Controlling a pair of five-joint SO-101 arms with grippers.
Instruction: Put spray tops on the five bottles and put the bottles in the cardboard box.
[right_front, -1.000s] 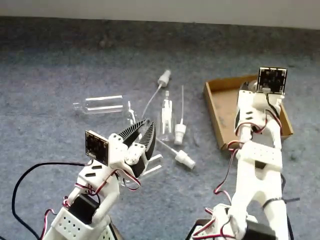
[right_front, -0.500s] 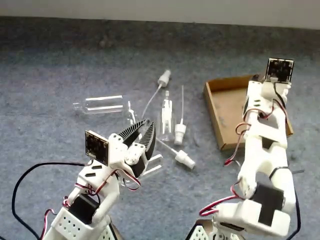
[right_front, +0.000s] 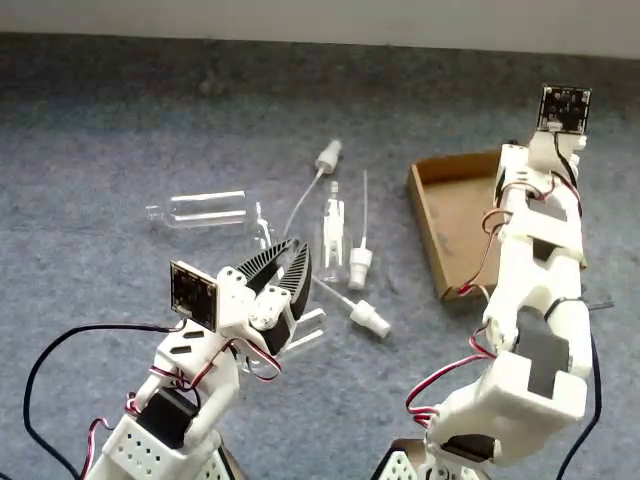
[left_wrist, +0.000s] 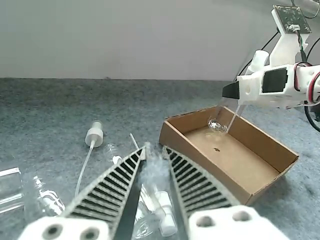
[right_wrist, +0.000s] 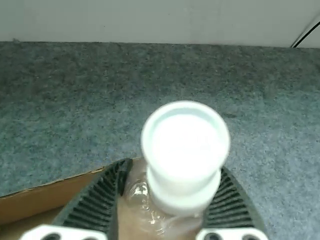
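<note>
My right gripper (right_wrist: 172, 175) is shut on a clear bottle (right_wrist: 145, 200) with a white spray top (right_wrist: 185, 150). In the left wrist view that bottle (left_wrist: 218, 123) hangs tilted from the right gripper (left_wrist: 231, 102) over the far end of the cardboard box (left_wrist: 260, 142). My left gripper (left_wrist: 155, 149) hovers low over the loose bottles with a narrow gap between its ribbed fingers (right_front: 270, 262); it is open and grips nothing. On the carpet lie a capless clear bottle (right_front: 200, 210) and another bottle without a top (right_front: 333, 225). Loose spray tops (right_front: 328, 155) (right_front: 360, 265) (right_front: 370, 320) lie around them.
The box (right_front: 428, 215) sits at the right of the grey carpet, its low wall facing the bottles. Another clear bottle (right_front: 305, 328) lies right beside the left arm. A black cable (right_front: 60, 345) loops at the front left. Bare carpet stretches toward the back wall.
The right arm has stretched farther out over the box, carrying the bottle toward its far end. The left arm and the loose parts have not moved.
</note>
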